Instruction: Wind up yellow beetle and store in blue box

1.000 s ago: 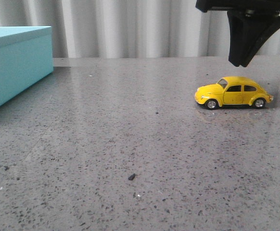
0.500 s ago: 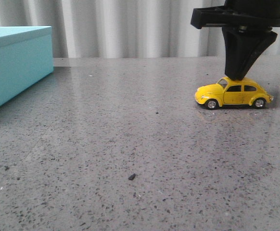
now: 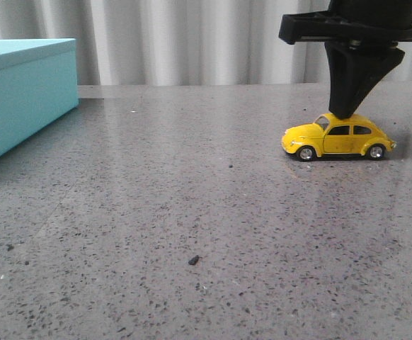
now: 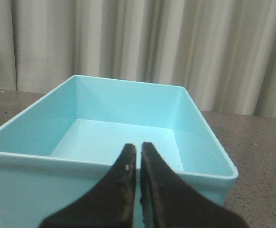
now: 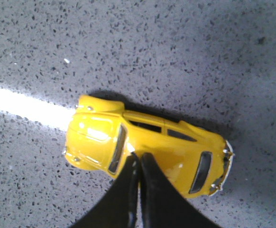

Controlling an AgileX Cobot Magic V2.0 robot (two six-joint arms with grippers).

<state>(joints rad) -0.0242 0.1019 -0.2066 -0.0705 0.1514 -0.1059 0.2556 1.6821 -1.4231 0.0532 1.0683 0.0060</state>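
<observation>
Little looks done: the yellow beetle [image 3: 337, 137] sits on the table [image 3: 192, 212], well apart from the blue box [image 3: 22, 95], with the right gripper [image 3: 345, 113] pressed shut on its roof, grasping nothing.

Low front view, two close wrist views

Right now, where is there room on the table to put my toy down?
The wide bare stretch of table between the blue box at the left and the yellow beetle at the right. It is crowded only at the beetle, where the right gripper presses on its roof.
</observation>
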